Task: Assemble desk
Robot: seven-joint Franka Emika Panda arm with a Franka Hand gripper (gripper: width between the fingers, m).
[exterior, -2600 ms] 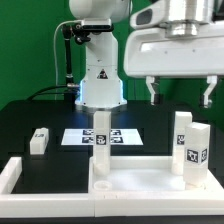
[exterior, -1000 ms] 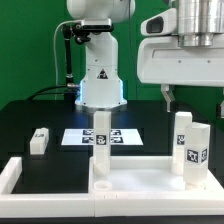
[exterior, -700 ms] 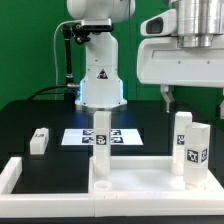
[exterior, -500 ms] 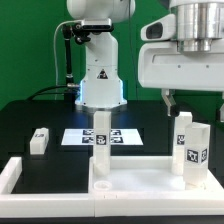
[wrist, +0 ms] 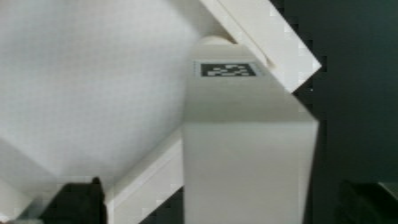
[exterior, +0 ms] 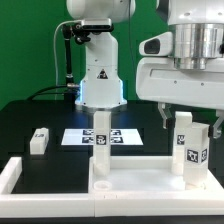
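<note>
The white desk top [exterior: 135,182] lies at the front with a raised rim. One white leg [exterior: 100,140] stands upright at its left part. Two tagged legs stand at the exterior view's right: a rear one [exterior: 182,128] and a front one [exterior: 197,152]. A fourth small leg [exterior: 39,140] lies on the black table at the left. My gripper [exterior: 188,120] is open and hangs over the right legs, one finger [exterior: 163,117] left of the rear leg. In the wrist view a tagged leg [wrist: 249,140] stands between the dark fingertips [wrist: 75,200], over the desk top [wrist: 89,90].
The marker board [exterior: 120,137] lies on the table behind the left upright leg. The low white border frame [exterior: 12,178] runs along the front left. The robot's base [exterior: 100,85] stands at the back centre against a green backdrop.
My gripper has come down from high at the upper right and now hangs lower, its fingers level with the top of the right legs. The parts have not moved.
</note>
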